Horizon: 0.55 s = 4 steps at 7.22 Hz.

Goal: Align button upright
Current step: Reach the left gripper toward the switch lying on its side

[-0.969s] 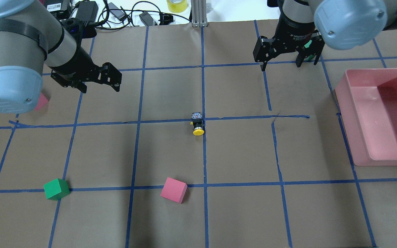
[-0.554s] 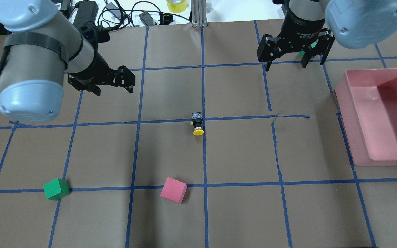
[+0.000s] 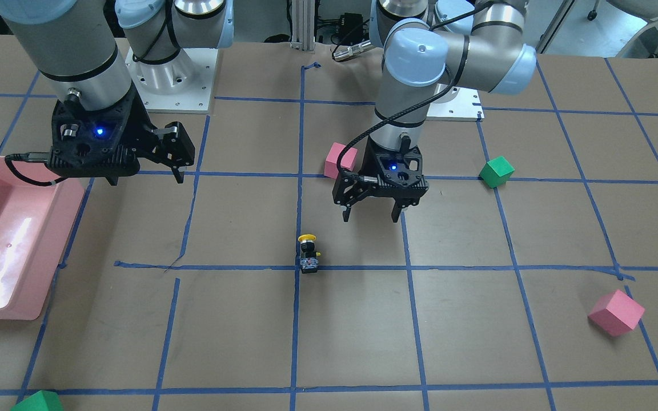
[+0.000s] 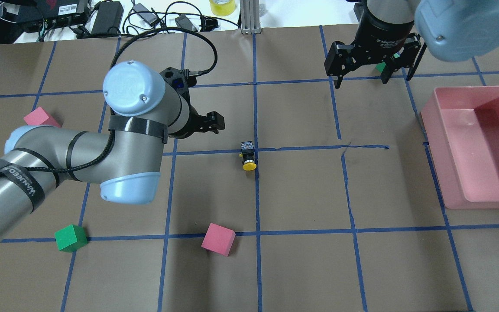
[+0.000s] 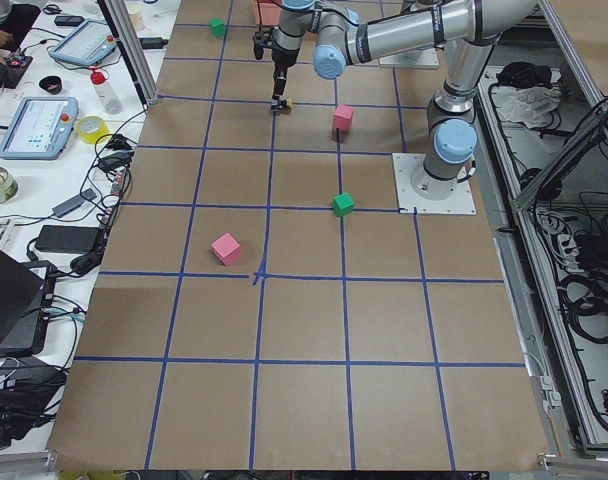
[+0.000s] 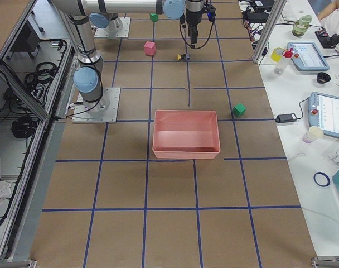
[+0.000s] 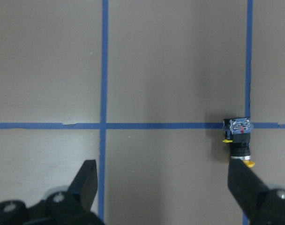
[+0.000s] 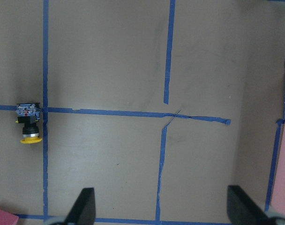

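Note:
The button (image 4: pixel 248 157) lies on its side on the brown table where blue tape lines cross, its yellow cap toward the robot. It also shows in the front view (image 3: pixel 308 251), the left wrist view (image 7: pixel 238 140) and the right wrist view (image 8: pixel 29 124). My left gripper (image 3: pixel 372 216) is open and empty, hovering just to the button's left and apart from it. In the overhead view it is in plain sight. In the left wrist view the button sits by the right finger (image 7: pixel 245 187). My right gripper (image 4: pixel 371 80) is open and empty at the far right.
A pink bin (image 4: pixel 431 130) stands at the right edge. Pink cubes (image 4: pixel 218 239) (image 4: pixel 39 118) and a green cube (image 4: pixel 71 238) lie on the near and left parts. Another green cube (image 4: pixel 380 67) sits behind the right gripper. Cables (image 4: pixel 158 17) lie along the far edge.
My left arm has swung right across the table, bringing its gripper close to the button. The right gripper has shifted slightly right. The button has not moved.

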### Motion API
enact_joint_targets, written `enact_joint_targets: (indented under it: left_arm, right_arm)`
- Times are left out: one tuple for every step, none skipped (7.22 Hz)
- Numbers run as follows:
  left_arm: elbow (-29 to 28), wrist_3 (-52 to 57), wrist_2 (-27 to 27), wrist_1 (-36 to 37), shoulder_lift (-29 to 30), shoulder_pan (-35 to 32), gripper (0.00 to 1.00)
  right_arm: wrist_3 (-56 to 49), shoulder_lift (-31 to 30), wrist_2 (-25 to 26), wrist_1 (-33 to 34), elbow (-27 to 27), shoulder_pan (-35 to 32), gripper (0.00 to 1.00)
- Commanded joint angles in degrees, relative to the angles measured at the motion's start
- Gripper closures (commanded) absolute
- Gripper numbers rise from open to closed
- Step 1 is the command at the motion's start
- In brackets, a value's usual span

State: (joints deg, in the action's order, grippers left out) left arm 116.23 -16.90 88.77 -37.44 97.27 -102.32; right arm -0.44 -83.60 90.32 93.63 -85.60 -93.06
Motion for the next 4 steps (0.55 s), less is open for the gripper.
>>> enact_joint_targets:
  left_arm:
    - [3.90, -3.57, 0.17, 12.32, 4.13, -3.49, 0.00]
    - [4.43, -4.45, 1.57, 15.78, 6.50, -4.54, 0.00]
    - [4.44, -5.07, 5.76, 18.60, 9.31, -6.99, 0.00]
    - [4.44, -6.99, 6.41, 22.45, 11.60, -9.01, 0.00]
  right_arm:
    - [0.00, -0.07, -0.05, -0.03, -0.10, 0.07, 0.00]
    - [0.00, -0.07, 0.04, -0.03, -0.10, 0.07, 0.00]
    - [0.00, -0.07, -0.05, -0.03, -0.01, 0.07, 0.00]
    - [0.00, -0.16, -0.40, 0.15, 0.16, -0.02, 0.00]
